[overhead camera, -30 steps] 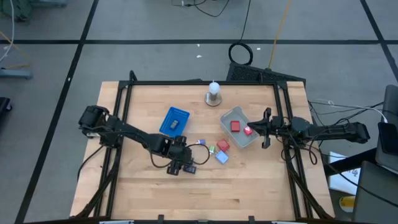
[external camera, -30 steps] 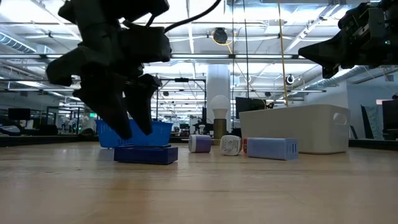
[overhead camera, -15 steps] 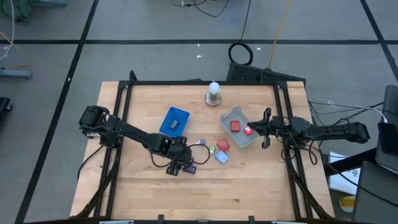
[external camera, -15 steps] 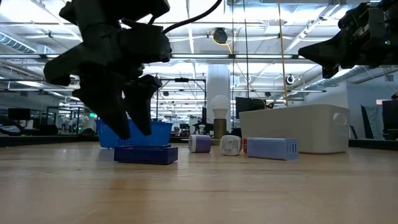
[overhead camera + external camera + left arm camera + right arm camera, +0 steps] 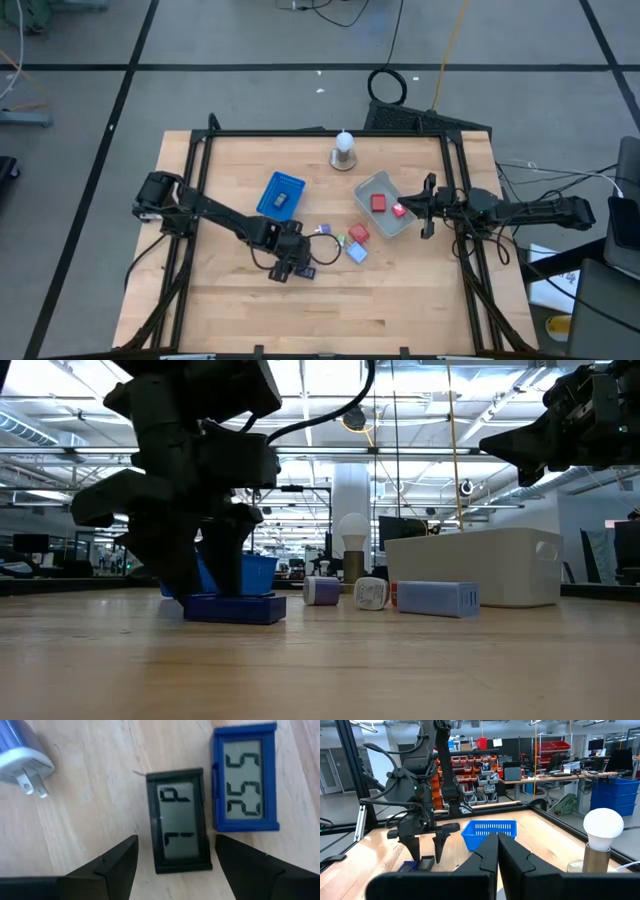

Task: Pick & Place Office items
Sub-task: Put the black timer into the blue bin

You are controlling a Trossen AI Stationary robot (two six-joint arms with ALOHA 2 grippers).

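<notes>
My left gripper (image 5: 291, 264) (image 5: 175, 865) is open and low over the table, pointing down. Its fingers stand on either side of a black rectangular display piece (image 5: 177, 820) without touching it. A blue display piece (image 5: 245, 782) (image 5: 233, 608) lies flat right beside it. A blue-white plug piece (image 5: 20, 755) lies a little farther off. A red block (image 5: 358, 233), a green bit (image 5: 340, 241) and a blue block (image 5: 356, 252) lie on the table toward the tray. My right gripper (image 5: 428, 207) (image 5: 497, 852) is shut and hangs above the tray's right edge.
The blue mesh basket (image 5: 281, 194) stands behind my left gripper with a dark piece inside. The clear grey tray (image 5: 372, 186) holds two red blocks (image 5: 378, 202). A white bulb on a round base (image 5: 344, 150) stands near the far edge. Bare wood lies toward the near edge.
My left gripper has come down toward the table, and its open fingers now reach nearly to the surface around the dark piece. The gripper has not shifted sideways.
</notes>
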